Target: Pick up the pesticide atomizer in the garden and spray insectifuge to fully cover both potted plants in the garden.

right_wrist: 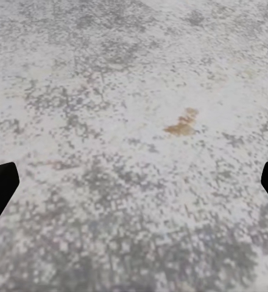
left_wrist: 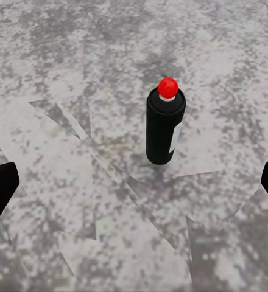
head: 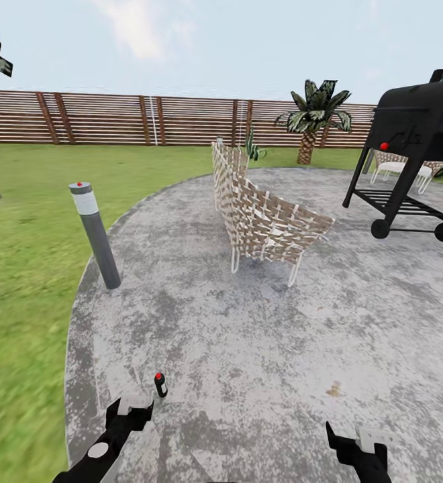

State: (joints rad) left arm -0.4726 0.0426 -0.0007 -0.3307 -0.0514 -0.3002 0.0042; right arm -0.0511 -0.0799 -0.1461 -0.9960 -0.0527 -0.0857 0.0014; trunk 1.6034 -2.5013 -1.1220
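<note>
The pesticide atomizer [head: 160,384] stands upright on the grey paved patio [head: 262,349], just ahead of the left gripper [head: 133,410], whose fingers [left_wrist: 0,188] are spread and empty. The right gripper [head: 356,446] hangs open too, over bare paving. This looks like the pick-up step: next, the left gripper needs to advance and close round the bottle's body.

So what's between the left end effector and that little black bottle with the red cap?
Nothing: the left wrist view shows bare mottled grey paving between the open left end effector and the upright bottle.
</note>
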